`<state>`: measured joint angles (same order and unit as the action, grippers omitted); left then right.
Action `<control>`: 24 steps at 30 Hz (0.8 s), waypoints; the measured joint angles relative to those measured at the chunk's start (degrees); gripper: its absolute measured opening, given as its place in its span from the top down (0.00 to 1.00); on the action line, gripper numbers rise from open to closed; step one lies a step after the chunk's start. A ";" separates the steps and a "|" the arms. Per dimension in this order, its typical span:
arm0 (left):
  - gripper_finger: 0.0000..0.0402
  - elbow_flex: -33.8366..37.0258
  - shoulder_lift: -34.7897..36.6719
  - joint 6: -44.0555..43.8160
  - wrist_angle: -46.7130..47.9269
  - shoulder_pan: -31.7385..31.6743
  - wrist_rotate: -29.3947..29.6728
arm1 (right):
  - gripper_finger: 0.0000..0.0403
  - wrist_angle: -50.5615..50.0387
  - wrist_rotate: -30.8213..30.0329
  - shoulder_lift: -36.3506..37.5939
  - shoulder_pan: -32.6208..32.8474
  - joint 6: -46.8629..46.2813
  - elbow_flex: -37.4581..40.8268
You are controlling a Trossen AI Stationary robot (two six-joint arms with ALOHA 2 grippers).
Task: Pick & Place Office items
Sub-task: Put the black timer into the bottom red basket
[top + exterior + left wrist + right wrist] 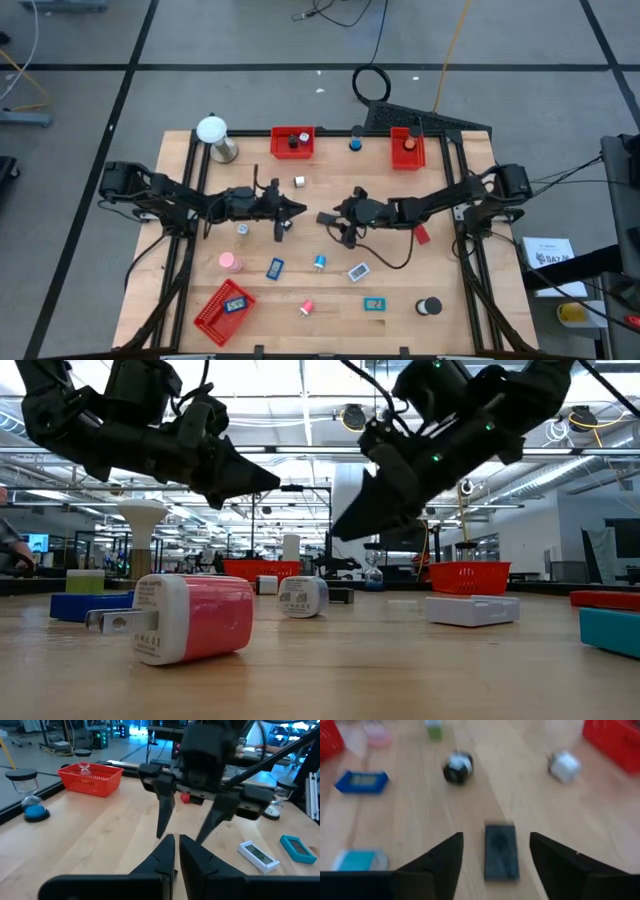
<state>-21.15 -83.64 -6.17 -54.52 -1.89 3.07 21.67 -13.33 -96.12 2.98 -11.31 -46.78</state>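
The office items lie scattered on the wooden table (180, 250). A flat black rectangular piece (500, 851) lies flat on the wood near the table's middle (325, 217). My right gripper (496, 840) is open and hovers with one finger on either side of this piece, not touching it; it shows at the table's middle in the high view (340, 224). My left gripper (177, 842) is shut on nothing, just left of it (295, 209), pointing at the right gripper. Both hang above the wood in the low view.
Red mesh trays stand at the far edge (292, 142), (408, 148) and the near left (223, 308). The white ball on its stand (213, 135) is far left. A white cube (299, 182), blue piece (275, 268), teal roll (320, 262), white device (360, 271) and pink plug (190, 618) lie around.
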 joint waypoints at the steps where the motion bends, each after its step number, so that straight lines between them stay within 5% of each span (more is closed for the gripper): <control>1: 0.94 0.00 0.02 0.00 0.02 0.00 0.02 | 0.39 -0.42 0.01 -0.69 0.01 0.29 -0.39; 13: 0.94 0.00 0.00 0.46 0.83 -0.07 0.07 | 0.38 3.10 1.66 -10.03 -2.73 -1.52 -1.86; 24: 0.93 -1.58 0.00 -2.11 6.55 -0.11 2.52 | 0.64 2.36 4.60 -10.95 -2.64 -1.71 -1.92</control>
<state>-22.72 -83.64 -8.28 -47.97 -2.00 5.59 24.03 -8.73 -107.07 0.34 -13.02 -48.71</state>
